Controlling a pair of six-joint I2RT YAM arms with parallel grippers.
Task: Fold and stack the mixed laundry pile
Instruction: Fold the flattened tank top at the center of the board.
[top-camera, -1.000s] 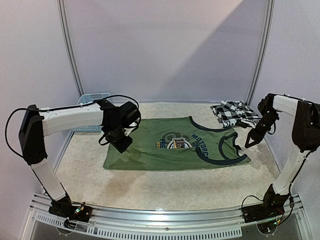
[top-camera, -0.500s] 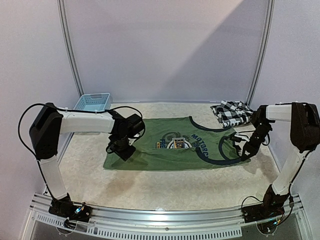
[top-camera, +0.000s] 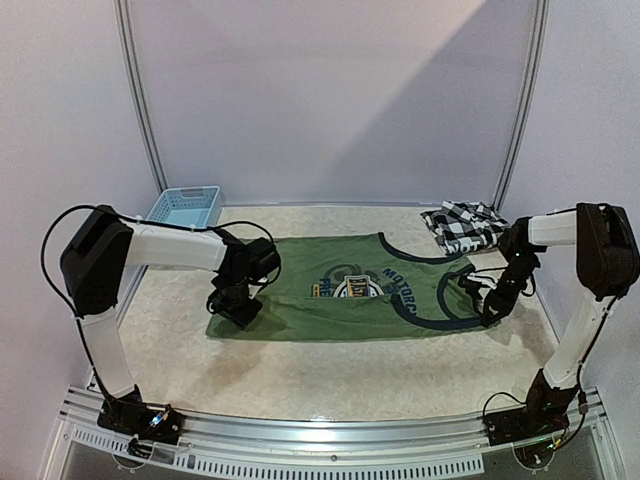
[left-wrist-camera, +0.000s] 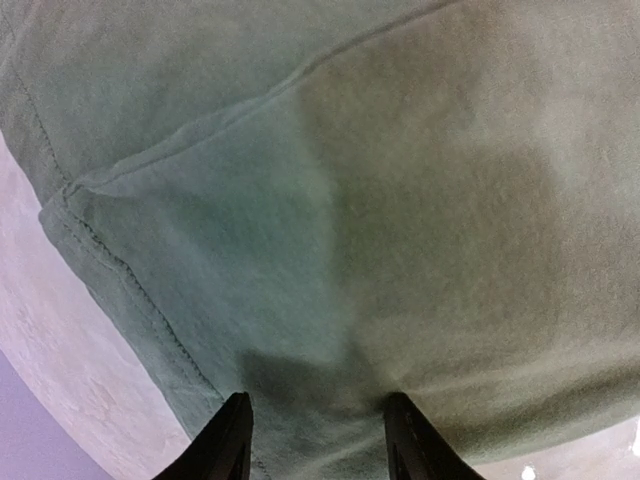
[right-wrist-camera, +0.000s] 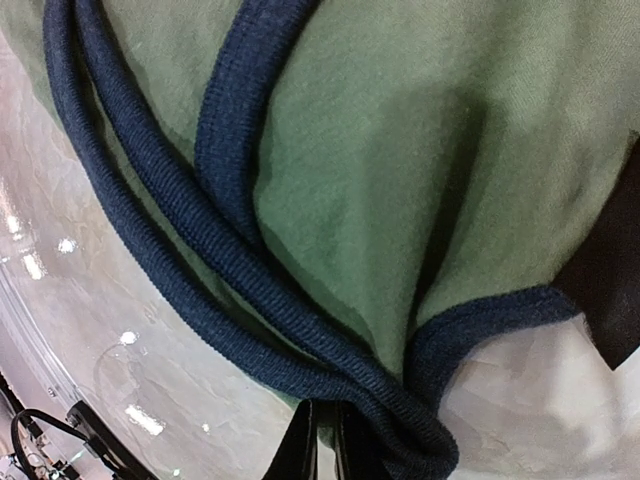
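Both hands have been lowered onto the flat olive-green shirt (top-camera: 350, 290): left hand (left-wrist-camera: 318, 402) half-open, right hand (right-wrist-camera: 322, 432) clamped on trim (right-wrist-camera: 232, 130); near part already folded over.

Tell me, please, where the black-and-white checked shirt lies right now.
In the top view, the checked shirt lies crumpled at the far right of the table, just beyond the olive-green shirt's neckline end.

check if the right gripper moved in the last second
Yes: the right gripper has moved down-frame and slightly left, away from the checked shirt, onto the olive-green shirt at its strap.
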